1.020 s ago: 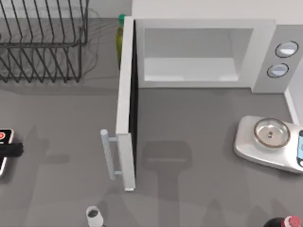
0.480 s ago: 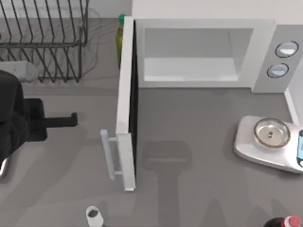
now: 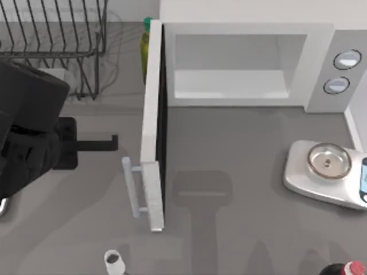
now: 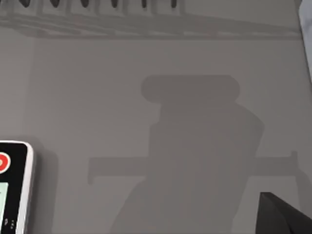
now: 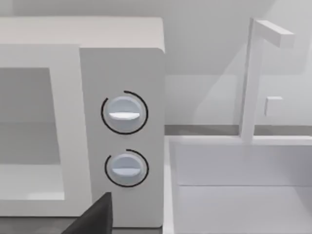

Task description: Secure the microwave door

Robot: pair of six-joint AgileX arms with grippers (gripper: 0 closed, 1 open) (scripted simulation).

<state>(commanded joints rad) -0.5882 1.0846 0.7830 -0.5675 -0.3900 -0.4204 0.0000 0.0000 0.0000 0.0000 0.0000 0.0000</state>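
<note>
Left tool (image 3: 112, 143) moved nearer wide-open white microwave door (image 3: 150, 126)

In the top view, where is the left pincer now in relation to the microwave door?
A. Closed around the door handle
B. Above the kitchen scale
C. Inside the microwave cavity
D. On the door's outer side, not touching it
D: the left pincer sits left of the open microwave door, with bare table between them.

left arm (image 3: 28, 137) bulky matte black, boxy wrist, thin flat black tool (image 3: 97, 143).
</note>
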